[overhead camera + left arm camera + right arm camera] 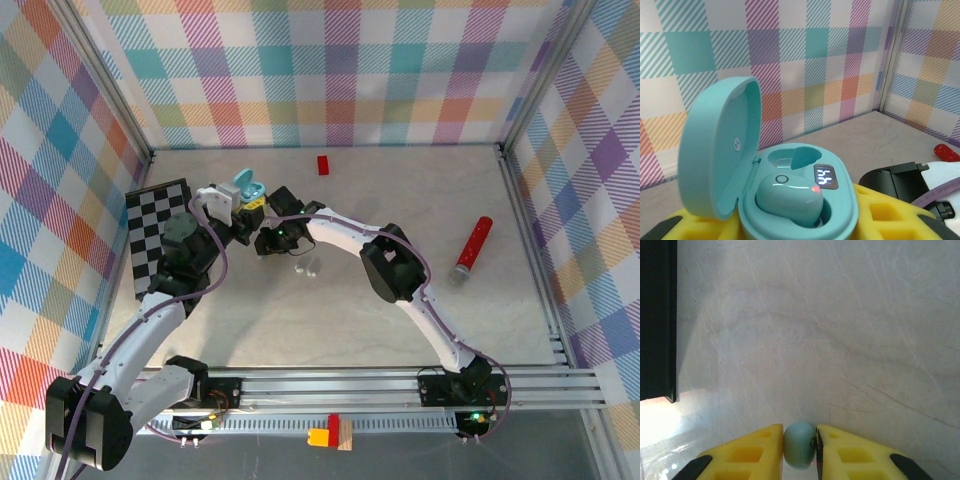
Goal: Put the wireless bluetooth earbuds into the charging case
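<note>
Mid-table — right claw (799,434) clamped on mint earbud (799,454), left claw (795,227) clamped on open case (720,145); red tube (471,247) well apart.

Mint case (717,150), mint earbud (799,446), pastel plaid walls (330,70)

Left arm (145,328) and right arm (438,330): white shells, black joints, purple cables (224,262). Right gripper (800,435): yellow fingers (752,452), square pockets.

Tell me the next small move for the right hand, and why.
Probably lift the right hand and carry its pinched mint plastic earbud toward the open mint pebble-shaped charging case in the left hand: its near socket already holds a second earbud, the rear socket looks empty.
</note>
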